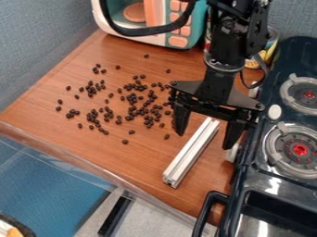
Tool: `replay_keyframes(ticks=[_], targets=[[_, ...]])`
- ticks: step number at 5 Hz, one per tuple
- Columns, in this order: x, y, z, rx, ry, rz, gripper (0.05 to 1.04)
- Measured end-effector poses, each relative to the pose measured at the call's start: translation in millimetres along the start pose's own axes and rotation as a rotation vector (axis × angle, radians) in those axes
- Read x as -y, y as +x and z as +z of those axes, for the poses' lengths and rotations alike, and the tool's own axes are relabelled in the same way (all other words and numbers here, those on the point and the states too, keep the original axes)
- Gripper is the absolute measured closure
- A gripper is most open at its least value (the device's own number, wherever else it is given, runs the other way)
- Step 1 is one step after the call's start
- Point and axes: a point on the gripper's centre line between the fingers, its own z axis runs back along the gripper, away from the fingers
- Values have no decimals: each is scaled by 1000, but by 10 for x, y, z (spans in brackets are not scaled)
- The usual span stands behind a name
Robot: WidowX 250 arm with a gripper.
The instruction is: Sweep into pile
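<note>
The black gripper [206, 139] hangs at the right part of the brown work surface, its two fingers wide apart and pointing down. A pale metal bar [191, 153] lies slantwise below it, its upper end between the fingers in this view; whether either finger touches it I cannot tell. Dark beans [132, 109] are scattered left of the gripper, denser toward the middle with stray ones around them. A few lie close beside the left finger, and the gripper may hide others.
A toy microwave [167, 23] stands at the back, with cans [270, 46] behind the arm. The toy stove [278, 185] borders the right side, its black handle [207, 210] jutting out at the front. A clear raised edge [74, 162] runs along the front left.
</note>
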Motion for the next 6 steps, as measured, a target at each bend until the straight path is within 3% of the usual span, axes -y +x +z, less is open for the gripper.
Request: replay_keyframes(ticks=[1,4,5,6], targets=[[-5,-21,-83,-23,12,-2,83],[-134,24,-467,100,-31,-68,83],[-158,45,-576,73,-62,-51,132],[-159,123,-668,56,-74,-25,422]])
